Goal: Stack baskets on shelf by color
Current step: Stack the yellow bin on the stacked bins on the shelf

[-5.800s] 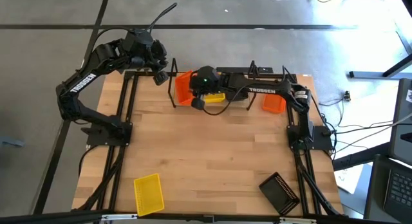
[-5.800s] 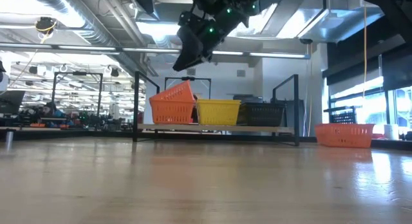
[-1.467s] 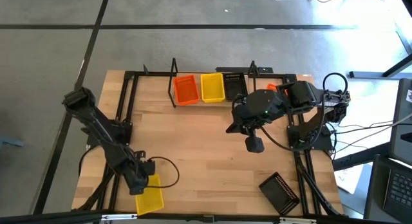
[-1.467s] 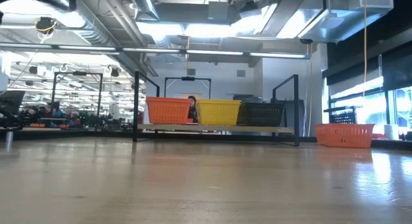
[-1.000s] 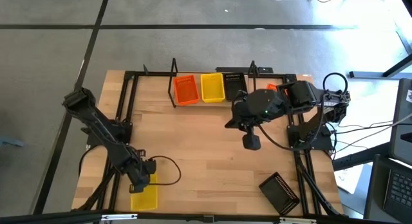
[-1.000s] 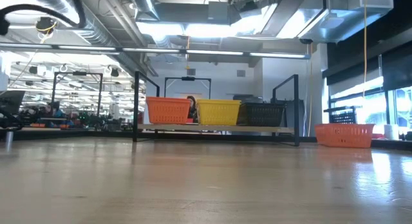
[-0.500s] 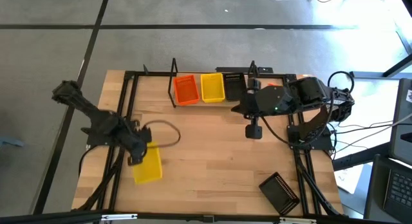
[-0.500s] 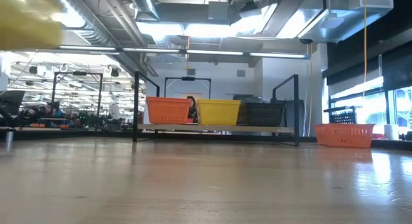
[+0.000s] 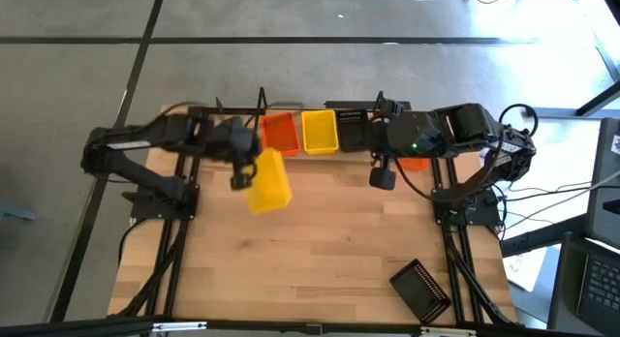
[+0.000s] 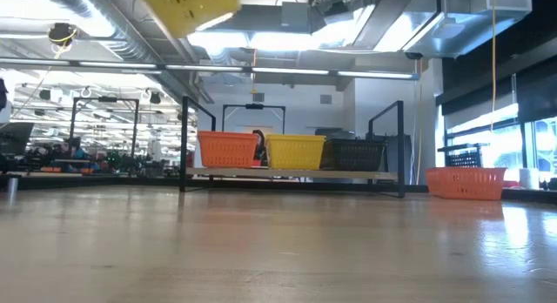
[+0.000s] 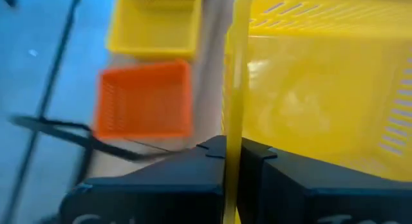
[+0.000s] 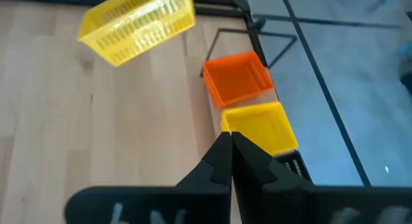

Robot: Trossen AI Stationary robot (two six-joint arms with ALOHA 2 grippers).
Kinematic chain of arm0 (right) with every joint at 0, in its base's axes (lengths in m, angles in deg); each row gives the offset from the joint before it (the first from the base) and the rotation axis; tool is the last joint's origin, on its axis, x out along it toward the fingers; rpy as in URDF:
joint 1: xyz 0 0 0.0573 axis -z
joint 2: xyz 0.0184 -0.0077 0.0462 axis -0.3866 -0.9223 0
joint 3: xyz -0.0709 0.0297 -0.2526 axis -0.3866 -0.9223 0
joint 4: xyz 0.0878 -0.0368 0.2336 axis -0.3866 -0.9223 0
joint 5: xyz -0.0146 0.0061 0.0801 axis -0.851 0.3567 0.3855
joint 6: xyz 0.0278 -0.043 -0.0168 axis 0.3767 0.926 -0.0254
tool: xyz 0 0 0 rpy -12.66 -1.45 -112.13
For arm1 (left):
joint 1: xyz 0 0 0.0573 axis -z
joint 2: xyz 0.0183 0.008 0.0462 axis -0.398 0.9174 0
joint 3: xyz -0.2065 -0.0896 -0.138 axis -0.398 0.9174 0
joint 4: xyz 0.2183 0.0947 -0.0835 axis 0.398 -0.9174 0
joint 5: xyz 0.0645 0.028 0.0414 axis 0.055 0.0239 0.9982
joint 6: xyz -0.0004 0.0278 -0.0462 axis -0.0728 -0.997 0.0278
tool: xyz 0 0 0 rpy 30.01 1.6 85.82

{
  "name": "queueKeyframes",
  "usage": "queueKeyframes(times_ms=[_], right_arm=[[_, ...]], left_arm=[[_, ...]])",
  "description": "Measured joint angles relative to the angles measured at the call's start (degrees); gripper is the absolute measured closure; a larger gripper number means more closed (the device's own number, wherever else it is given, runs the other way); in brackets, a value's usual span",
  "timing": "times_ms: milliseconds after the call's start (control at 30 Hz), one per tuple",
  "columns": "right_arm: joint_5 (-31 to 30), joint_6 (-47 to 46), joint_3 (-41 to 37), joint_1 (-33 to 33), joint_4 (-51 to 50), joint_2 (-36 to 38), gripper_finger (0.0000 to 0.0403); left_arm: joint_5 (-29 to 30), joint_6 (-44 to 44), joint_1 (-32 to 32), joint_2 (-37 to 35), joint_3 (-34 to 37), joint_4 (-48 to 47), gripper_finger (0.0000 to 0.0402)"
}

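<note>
Gripping a yellow basket [image 9: 268,182] by its rim, your left gripper [image 9: 242,174] hangs at the shelf's [image 9: 320,151] seven o'clock. Your right gripper [image 9: 381,177] — fingers pressed together — sits at its five o'clock.

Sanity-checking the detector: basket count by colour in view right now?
Yellow: 2, shelf yellow, carried yellow in left end effector
Orange: 2, shelf orange, table orange
Black: 2, shelf black, table black
Total: 6 visible; nested ones can't be ruled out.

Two dark jointed arms with looping black cables and a green light.
</note>
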Motion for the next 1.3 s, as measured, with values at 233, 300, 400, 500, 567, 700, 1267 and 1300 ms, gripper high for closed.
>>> queueKeyframes(times_ms=[233, 300, 400, 500, 567, 700, 1267, 1300], right_arm=[[0.00, -0.19, 0.00, 1.80, -2.20, 0.06, 0.0400], [-0.88, -0.19, 0.00, 1.80, -2.72, 0.06, 0.0400], [-3.83, -0.25, 0.00, 1.80, -3.06, 0.06, 0.0400], [-4.53, -0.28, 0.00, 1.80, -3.07, 0.06, 0.0400], [-4.55, -0.35, 0.00, 1.80, -3.06, 0.06, 0.0400], [-5.06, -1.43, 0.00, 1.80, -3.05, 0.06, 0.0400], [-5.95, -1.55, 0.00, 1.80, -2.98, 0.06, 0.0400], [-5.97, -1.55, 0.00, 1.80, -2.98, 0.06, 0.0400]], left_arm=[[-6.32, -19.91, -13.37, 9.82, -10.39, 10.33, 0.0401], [-8.20, -23.61, -16.46, 13.17, -12.94, 10.46, 0.0401], [-10.44, -27.91, -19.41, 18.44, -16.36, 11.30, 0.0401], [-12.92, -30.63, -21.65, 23.09, -18.22, 13.01, 0.0401], [-13.38, -31.76, -22.64, 25.75, -19.37, 15.16, 0.0401], [-13.42, -31.82, -24.30, 30.19, -20.38, 19.80, 0.0402], [-8.45, -32.35, -26.88, 39.74, -20.47, 23.02, 0.0401], [-8.28, -32.72, -26.88, 39.76, -20.47, 23.02, 0.0401]])
